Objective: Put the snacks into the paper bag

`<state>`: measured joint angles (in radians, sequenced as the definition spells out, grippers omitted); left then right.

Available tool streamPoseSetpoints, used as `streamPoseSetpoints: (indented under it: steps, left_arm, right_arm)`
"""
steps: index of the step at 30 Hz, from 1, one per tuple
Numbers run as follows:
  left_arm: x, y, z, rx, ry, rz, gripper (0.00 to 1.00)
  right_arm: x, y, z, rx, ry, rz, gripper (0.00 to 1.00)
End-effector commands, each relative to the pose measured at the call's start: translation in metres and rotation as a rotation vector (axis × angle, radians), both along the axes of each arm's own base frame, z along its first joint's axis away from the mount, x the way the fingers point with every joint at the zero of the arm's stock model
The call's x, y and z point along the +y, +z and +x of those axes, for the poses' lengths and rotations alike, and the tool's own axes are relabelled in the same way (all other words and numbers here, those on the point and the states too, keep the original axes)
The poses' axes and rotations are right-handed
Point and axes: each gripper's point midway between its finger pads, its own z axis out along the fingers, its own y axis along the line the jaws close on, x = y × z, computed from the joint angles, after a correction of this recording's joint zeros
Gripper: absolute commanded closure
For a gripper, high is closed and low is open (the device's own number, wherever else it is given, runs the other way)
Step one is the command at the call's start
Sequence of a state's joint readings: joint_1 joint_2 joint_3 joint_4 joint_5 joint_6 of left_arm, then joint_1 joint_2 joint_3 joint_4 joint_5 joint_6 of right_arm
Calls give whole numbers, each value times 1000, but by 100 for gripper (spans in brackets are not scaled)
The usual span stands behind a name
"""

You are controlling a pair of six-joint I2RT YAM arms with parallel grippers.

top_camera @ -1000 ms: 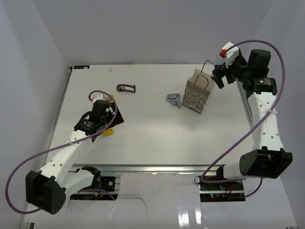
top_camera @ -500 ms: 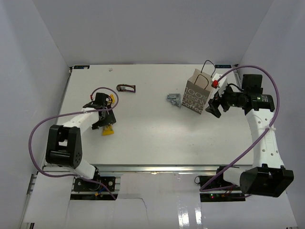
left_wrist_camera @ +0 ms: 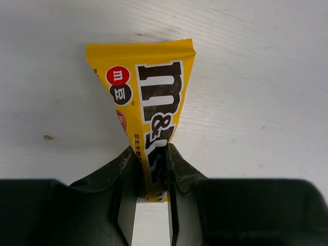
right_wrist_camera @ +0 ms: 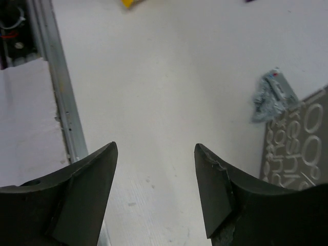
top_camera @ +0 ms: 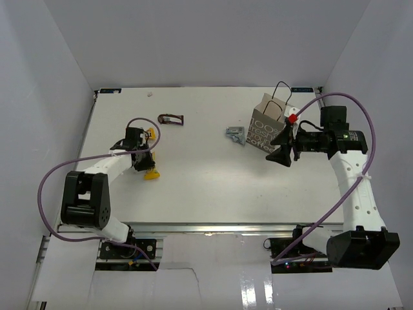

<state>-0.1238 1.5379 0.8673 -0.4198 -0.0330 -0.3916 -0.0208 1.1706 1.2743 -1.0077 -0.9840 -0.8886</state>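
The white table [top_camera: 206, 187] carries a yellow packet [left_wrist_camera: 154, 97] lying flat, straight ahead of the left gripper [left_wrist_camera: 151, 169], its narrow end pinched between that gripper's fingers. A dark brown packet [top_camera: 171, 119] lies well apart from that gripper. In the right wrist view, ahead and to the right of the partly open right gripper [right_wrist_camera: 155, 148], a crumpled silver-grey packet [right_wrist_camera: 273, 95] lies just beside the standing paper bag [right_wrist_camera: 302, 138].
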Motion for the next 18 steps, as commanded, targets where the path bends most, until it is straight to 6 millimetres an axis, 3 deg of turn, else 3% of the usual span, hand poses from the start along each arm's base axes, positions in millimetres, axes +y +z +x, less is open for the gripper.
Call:
streamPoseSetpoints:
  steps: [1,2,4,5,6,7,8,9,10,13,15,18]
  left_arm:
    - [-38,39,5,-162,-142,-191,66]
    - [-58,63,6,-242,-219,-286,66]
    - [-78,76,-5,-289,-284,-387,66]
    - [-99,103,-10,-370,-376,-472,66]
    - [-109,114,-16,-402,-417,-514,66]
    - [-119,124,-22,-421,-439,-567,66]
    - [-134,124,-36,-416,-488,-609,66]
    - [-147,145,-40,-497,-561,-650,67]
    - [-162,149,-52,-492,-603,-685,67]
    - [-181,159,-63,-521,-648,-704,67]
    - [-194,165,-68,-517,-667,-717,66]
    - [-208,172,-71,-523,-679,-721,66]
  right_arm:
    - [35,8,-31,127,92,121,33]
    - [46,4,-39,153,124,120,33]
    - [55,-8,-35,224,95,122,33]
    - [62,-11,-36,252,100,119,33]
    - [67,-10,-27,245,86,128,33]
    - [72,-14,-22,363,24,150,33]
    - [77,-15,-15,400,-8,157,34]
    - [84,-19,-9,432,-43,144,32]
    - [94,-16,4,498,-95,176,28]
    - [123,-6,19,575,-113,231,17]
    - [144,2,13,676,-96,277,9]
    - [171,-2,17,737,-103,300,7]
